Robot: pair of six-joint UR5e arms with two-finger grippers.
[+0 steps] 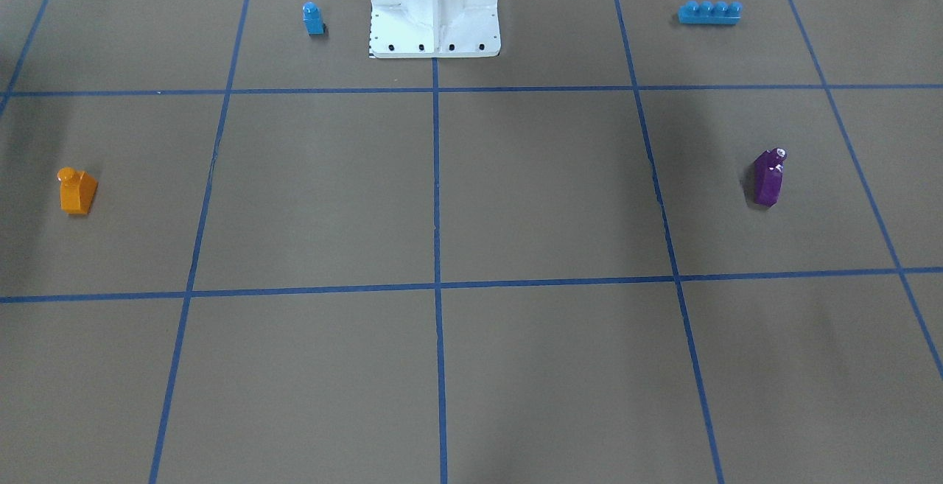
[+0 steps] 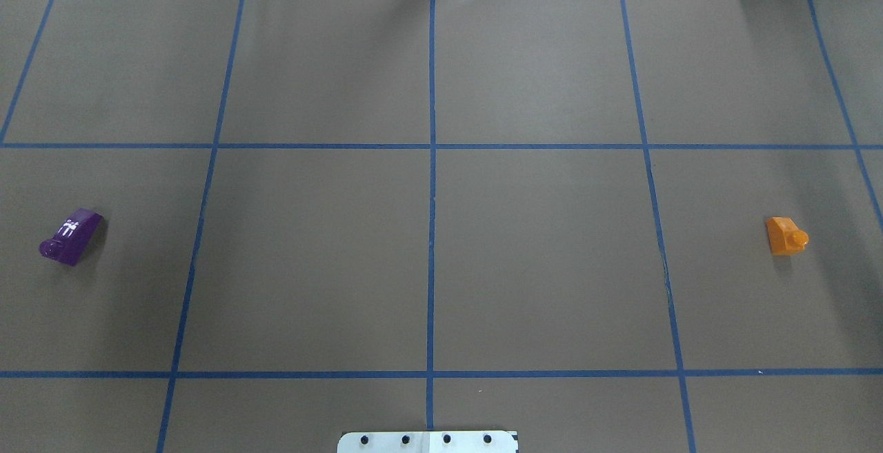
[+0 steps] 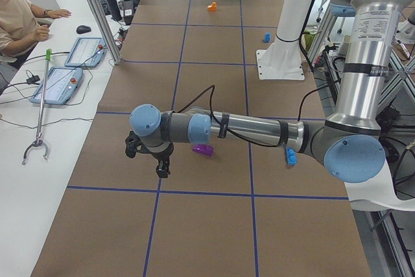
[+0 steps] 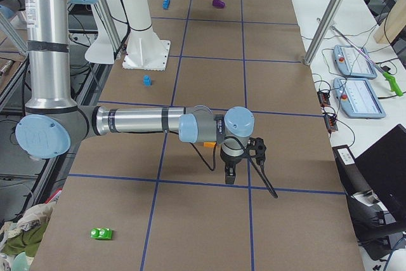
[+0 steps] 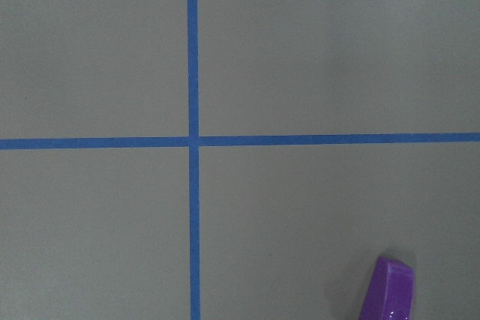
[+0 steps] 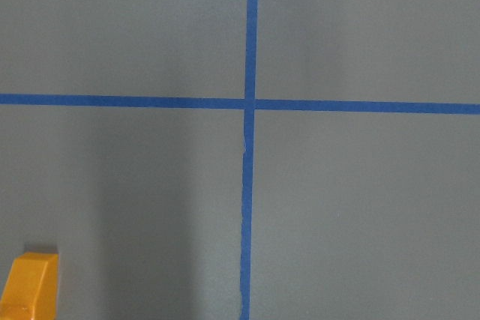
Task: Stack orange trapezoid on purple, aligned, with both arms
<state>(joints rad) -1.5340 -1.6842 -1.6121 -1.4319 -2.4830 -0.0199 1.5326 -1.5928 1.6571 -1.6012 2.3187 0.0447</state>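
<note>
bricks well apart, nothing stacked

front view: orange trapezoid on the robot's right, purple on its left. side views: left gripper near purple, right gripper near orange trapezoid; jaws, cannot tell. light, glossy, likely slippery: pinch the flat sides.

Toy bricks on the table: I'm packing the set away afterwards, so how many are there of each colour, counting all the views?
orange brick: 1
purple brick: 1
blue, a small blue brick and a long blue brick: 2
green brick: 1
Total: 5
</note>
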